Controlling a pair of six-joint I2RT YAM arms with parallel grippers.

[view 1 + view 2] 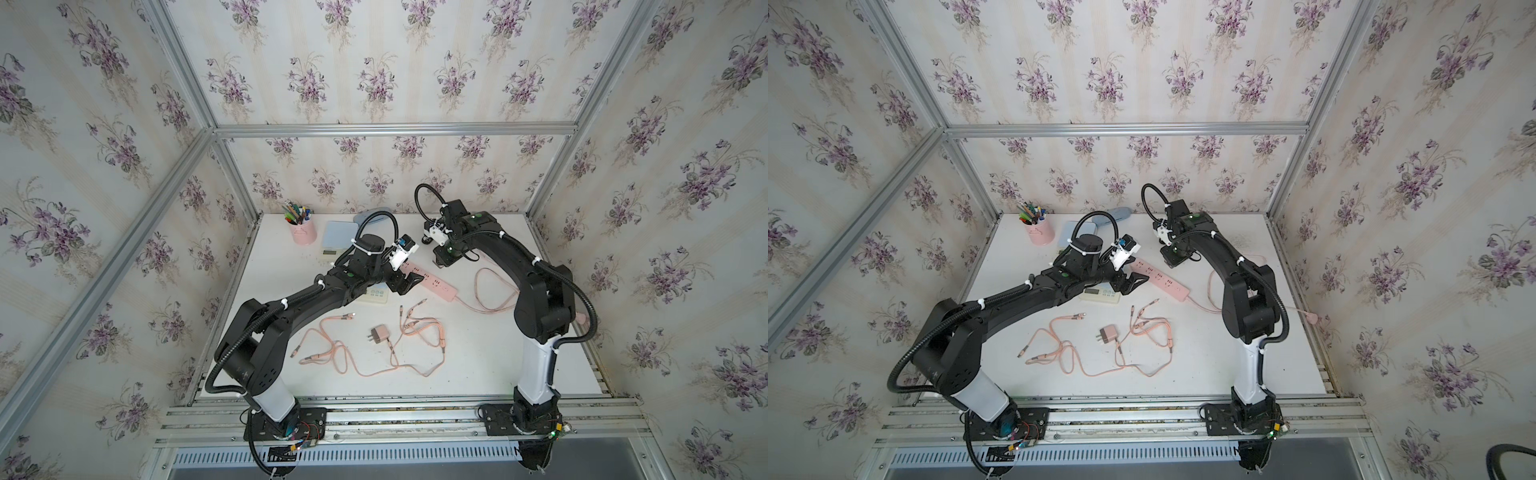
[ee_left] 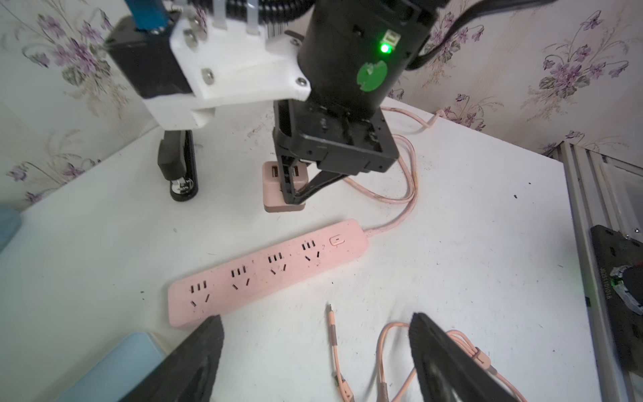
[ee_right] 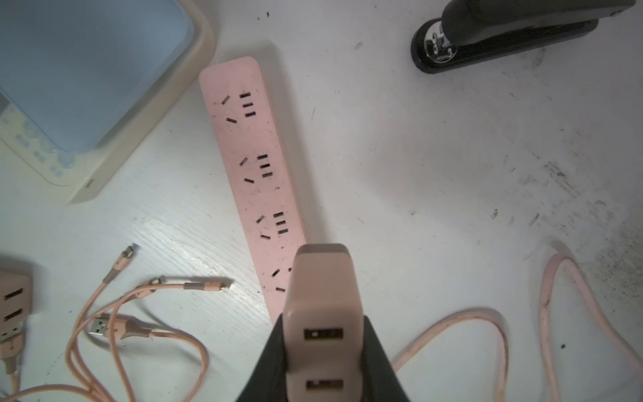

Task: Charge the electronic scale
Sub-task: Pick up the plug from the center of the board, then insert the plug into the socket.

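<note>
The electronic scale [image 3: 87, 69] has a blue top and a cream body. In both top views my left arm covers all but its button front [image 1: 376, 294] [image 1: 1100, 296]. My right gripper [image 3: 322, 330] [image 1: 440, 262] [image 1: 1173, 259] is shut on a pink USB charger [image 3: 320, 278] [image 2: 268, 181], held upright, ports up, by the switch end of the pink power strip [image 2: 268, 268] [image 1: 432, 282] [image 3: 250, 156]. My left gripper [image 2: 316, 318] [image 1: 405, 286] [image 1: 1129, 284] hangs open and empty over a pink cable end [image 2: 332, 323] near the strip.
A second pink charger [image 1: 379, 334] [image 1: 1109, 334] lies among loose pink cables [image 1: 419, 328]. A black stapler [image 3: 504, 34] [image 2: 179, 167] sits behind the strip. At the back stand a pink pen cup [image 1: 302, 232] and another blue-topped device [image 1: 337, 235].
</note>
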